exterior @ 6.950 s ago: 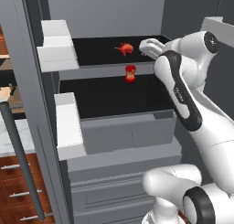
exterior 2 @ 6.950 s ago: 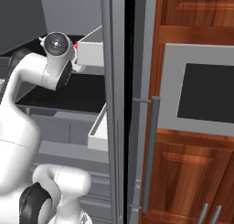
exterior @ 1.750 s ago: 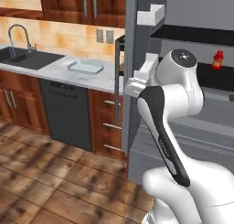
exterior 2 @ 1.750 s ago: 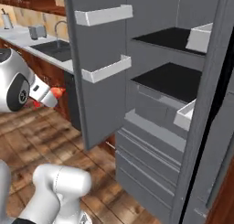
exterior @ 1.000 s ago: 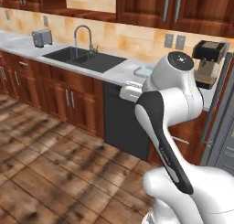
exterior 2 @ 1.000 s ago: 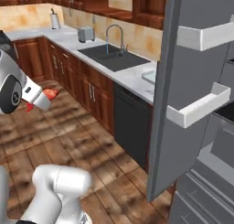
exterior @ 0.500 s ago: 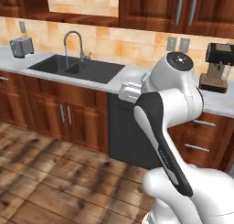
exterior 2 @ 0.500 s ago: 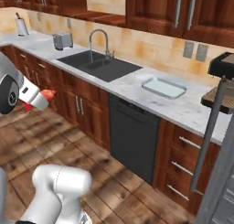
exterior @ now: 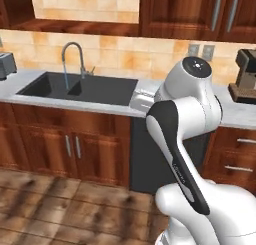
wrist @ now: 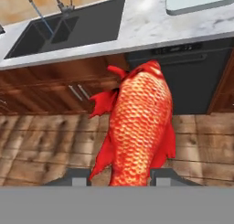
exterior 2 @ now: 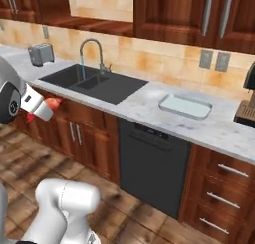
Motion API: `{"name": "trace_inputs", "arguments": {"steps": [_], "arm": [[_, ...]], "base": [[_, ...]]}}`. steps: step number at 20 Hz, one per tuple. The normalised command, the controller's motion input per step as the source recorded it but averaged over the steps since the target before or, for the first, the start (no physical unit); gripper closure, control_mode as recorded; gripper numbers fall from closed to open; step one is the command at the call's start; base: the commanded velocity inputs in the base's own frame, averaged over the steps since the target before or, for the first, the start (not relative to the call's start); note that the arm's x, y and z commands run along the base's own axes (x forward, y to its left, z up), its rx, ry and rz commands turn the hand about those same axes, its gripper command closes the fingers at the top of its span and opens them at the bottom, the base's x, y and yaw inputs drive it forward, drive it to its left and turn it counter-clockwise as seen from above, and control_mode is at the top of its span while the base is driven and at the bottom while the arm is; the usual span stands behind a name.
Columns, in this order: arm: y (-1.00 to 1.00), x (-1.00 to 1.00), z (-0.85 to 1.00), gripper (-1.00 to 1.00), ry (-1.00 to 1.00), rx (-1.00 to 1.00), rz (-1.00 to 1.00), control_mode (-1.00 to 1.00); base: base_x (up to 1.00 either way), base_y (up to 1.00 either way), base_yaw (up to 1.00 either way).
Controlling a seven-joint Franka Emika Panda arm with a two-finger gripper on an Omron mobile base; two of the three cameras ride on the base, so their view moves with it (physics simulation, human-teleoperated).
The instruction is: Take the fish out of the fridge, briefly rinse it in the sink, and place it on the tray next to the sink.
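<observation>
The fish is clenched in the claw and held out over the wooden floor, short of the counter, so that it can be carried to the sink for rinsing. The tray is set just right of the sink, ready to receive it.

The arm's white bulk covers most of the tray from the left. The hand view cuts the tray at the top edge, and the fingertips show on each side of the fish.
</observation>
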Motion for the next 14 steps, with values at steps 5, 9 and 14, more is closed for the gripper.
{"name": "trace_inputs", "arguments": {"steps": [5, 9, 14], "arm": [[0.0, 0.0, 0.0, 1.0, 0.0, 0.0, 0.0, 1.0], [0.0, 0.0, 0.0, 1.0, 0.0, 0.0, 0.0, 1.0], [0.0, 0.0, 0.0, 1.0, 0.0, 0.0, 0.0, 1.0]], "base": [[1.0, 1.0, -0.39], [1.0, 0.99, -0.44], [1.0, 1.0, -0.33]]}}
